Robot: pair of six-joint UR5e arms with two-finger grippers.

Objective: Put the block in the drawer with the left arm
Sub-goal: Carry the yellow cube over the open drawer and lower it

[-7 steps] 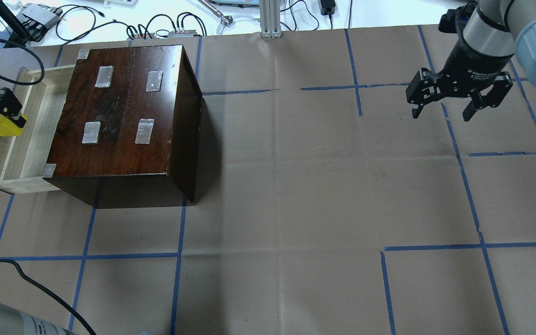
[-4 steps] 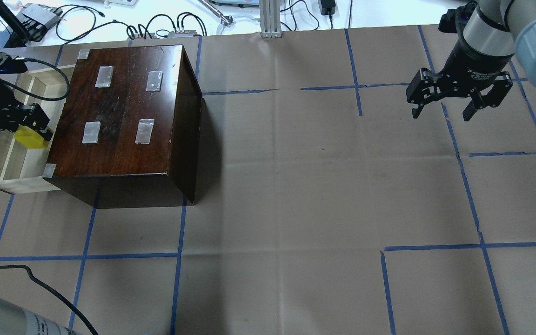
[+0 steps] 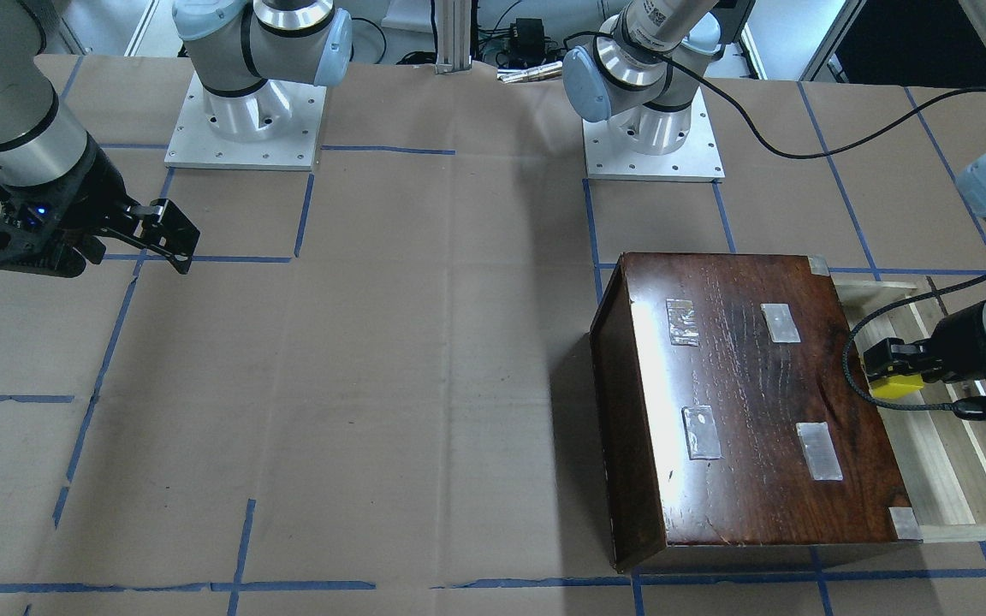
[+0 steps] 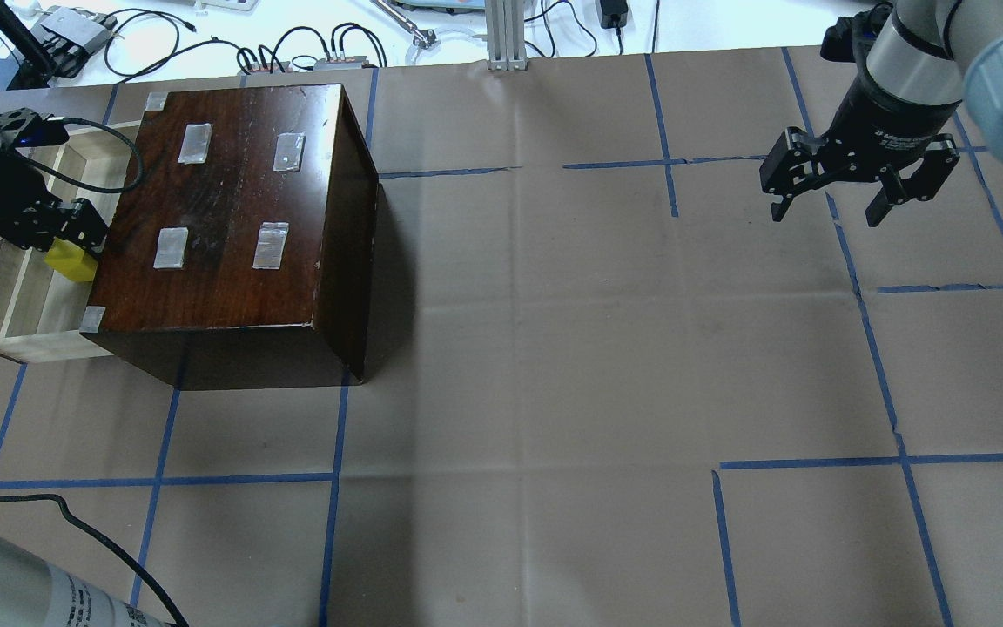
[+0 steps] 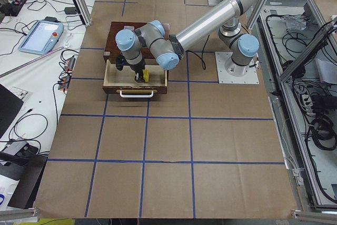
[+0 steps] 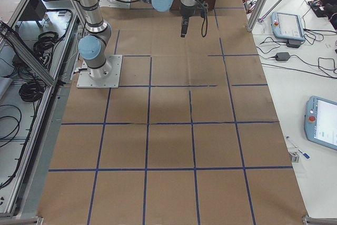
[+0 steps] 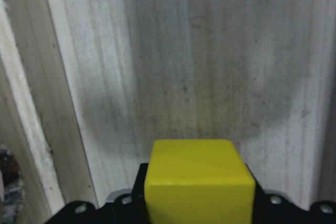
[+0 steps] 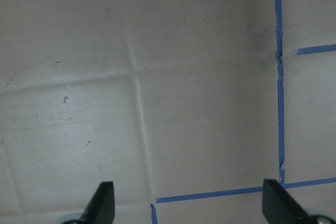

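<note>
My left gripper (image 4: 66, 252) is shut on the small yellow block (image 4: 69, 261) and holds it inside the open pale wood drawer (image 4: 23, 300), close to the dark box's front. In the left wrist view the block (image 7: 199, 187) sits between the jaws, low over the drawer floor (image 7: 210, 66); I cannot tell whether it touches. The front-facing view shows the block (image 3: 893, 383) beside the box's edge, over the drawer (image 3: 955, 479). My right gripper (image 4: 826, 215) is open and empty above the paper at the far right, also seen in its wrist view (image 8: 192, 205).
The glossy dark-brown box (image 4: 232, 209) with silver tape patches stands right beside the left gripper. The drawer's raised rim (image 4: 27, 348) surrounds the block. A loose black cable (image 4: 101, 152) loops over the drawer. Blue tape lines cross the brown paper tabletop (image 4: 554, 348).
My left gripper has carried the block from above the drawer's outer rim inward toward the box and down into the drawer. The right arm has not moved.
</note>
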